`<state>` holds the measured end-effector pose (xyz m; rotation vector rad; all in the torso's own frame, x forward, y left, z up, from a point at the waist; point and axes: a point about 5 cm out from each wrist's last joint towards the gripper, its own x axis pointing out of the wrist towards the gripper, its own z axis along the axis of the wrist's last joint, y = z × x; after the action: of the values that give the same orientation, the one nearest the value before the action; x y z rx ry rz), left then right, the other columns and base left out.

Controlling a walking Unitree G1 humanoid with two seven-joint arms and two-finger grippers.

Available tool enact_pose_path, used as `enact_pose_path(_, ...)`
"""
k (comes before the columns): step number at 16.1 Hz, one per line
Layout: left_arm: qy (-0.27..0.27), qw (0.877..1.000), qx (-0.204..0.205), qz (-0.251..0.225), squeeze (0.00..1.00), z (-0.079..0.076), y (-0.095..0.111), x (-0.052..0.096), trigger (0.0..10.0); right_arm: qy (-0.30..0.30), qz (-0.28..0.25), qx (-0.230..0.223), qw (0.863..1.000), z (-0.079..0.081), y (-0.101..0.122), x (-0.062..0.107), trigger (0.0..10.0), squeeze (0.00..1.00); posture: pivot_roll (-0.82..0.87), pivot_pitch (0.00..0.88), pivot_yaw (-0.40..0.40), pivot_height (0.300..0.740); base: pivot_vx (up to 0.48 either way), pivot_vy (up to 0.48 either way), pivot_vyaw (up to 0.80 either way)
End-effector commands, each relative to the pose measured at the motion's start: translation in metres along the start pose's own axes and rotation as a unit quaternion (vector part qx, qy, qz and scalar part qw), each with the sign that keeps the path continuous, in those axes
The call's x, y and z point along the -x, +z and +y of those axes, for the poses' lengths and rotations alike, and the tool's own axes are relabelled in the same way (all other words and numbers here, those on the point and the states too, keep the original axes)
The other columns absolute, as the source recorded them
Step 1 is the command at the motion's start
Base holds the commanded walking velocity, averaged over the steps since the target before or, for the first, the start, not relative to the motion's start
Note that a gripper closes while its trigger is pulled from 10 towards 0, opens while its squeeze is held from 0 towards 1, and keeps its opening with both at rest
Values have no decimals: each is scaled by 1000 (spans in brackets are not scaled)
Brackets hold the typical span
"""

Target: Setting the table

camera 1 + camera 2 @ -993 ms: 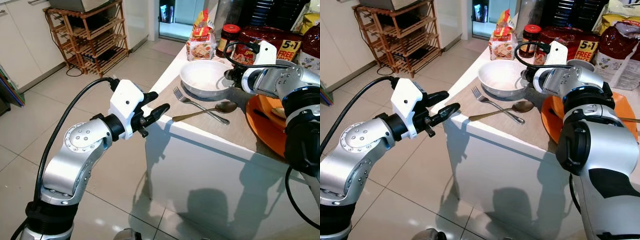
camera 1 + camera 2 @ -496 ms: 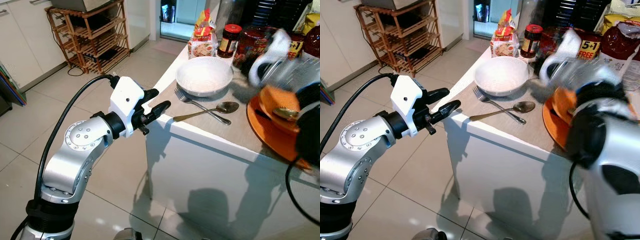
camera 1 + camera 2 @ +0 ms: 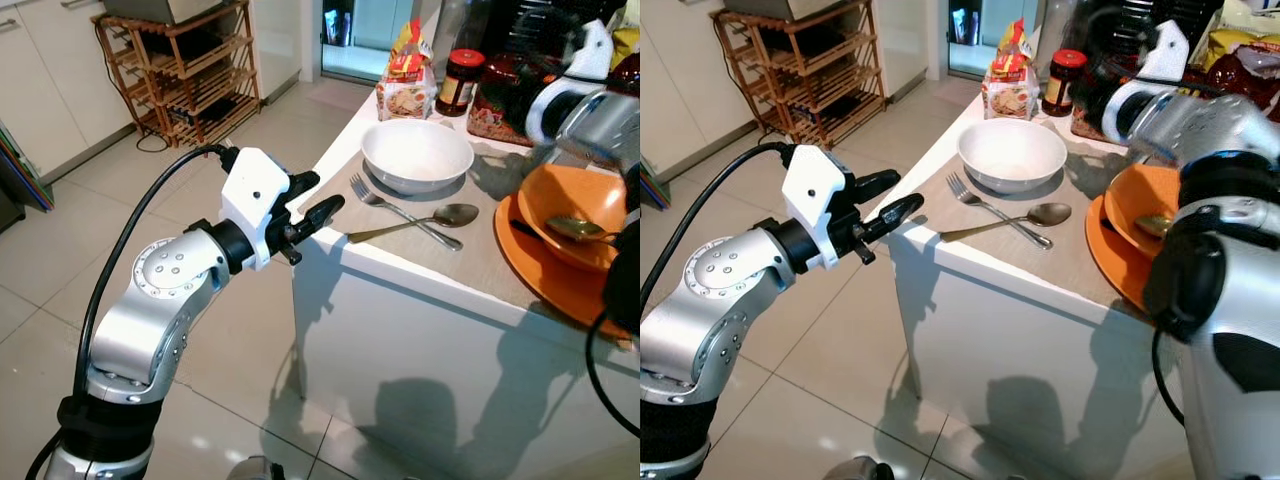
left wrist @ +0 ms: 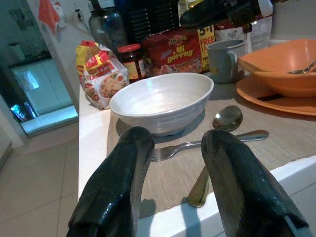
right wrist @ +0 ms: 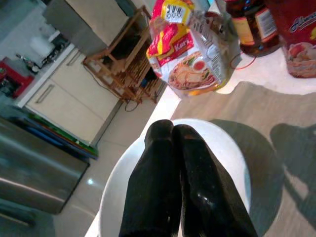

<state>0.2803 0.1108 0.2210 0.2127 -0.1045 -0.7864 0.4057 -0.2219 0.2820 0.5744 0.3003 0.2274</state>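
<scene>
Your left gripper (image 4: 170, 185) hovered spread beside the table corner (image 3: 318, 232), right gripper (image 5: 173, 143) pressed together, seemingly above the white bowl (image 3: 417, 155).

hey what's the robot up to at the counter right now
It is setting the table. A white bowl sits on the mat with a fork and spoon crossed in front of it, beside an orange bowl on an orange plate. The left gripper hovers off the counter's corner, jaws open, holding nothing. The right gripper hangs above the white bowl, jaws shut and empty.
</scene>
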Motion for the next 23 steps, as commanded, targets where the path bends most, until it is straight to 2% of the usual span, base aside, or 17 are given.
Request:
enact_pose_path(1,-5,1000,-10,-8,0,-1,5,-5,10000,-24,-9,48,998,1,1,-3,10000,1000,-12,0,21,740,0,0,0)
enact_pose_path(3,-8,1000,-9,-10,0,-2,6,-7,10000,-40,-6,84,996,3,-5,-8,10000,1000,-12,0,21,740,0,0,0)
enact_pose_path(5,-7,1000,-9,-10,0,-4,6,-6,10000,-72,0,158,985,5,-11,-15,10000,1000,-2,0,7,740,0,0,0)
enact_pose_path(10,-2,1000,-9,-10,0,-3,7,-3,10000,-88,-11,145,985,0,-15,-18,10000,1000,17,0,-6,740,0,0,0)
enact_pose_path(15,-4,1000,-9,-14,0,-3,9,-4,10000,-119,-2,161,980,-7,-12,-14,10000,1000,7,0,-7,740,0,0,0)
enact_pose_path(17,-3,1000,-9,-14,0,-2,9,-5,10000,-112,8,142,984,-10,-12,-11,10000,1000,6,4,-5,740,0,0,0)
enact_pose_path(20,-2,1000,-11,-15,0,0,11,-5,10000,-124,21,137,983,-21,-16,-8,10000,1000,9,14,3,740,0,0,0)
enact_pose_path(23,-4,1000,-13,-12,0,1,11,-4,10000,-104,36,113,987,-20,-23,-10,10000,1000,5,20,12,740,0,0,0)
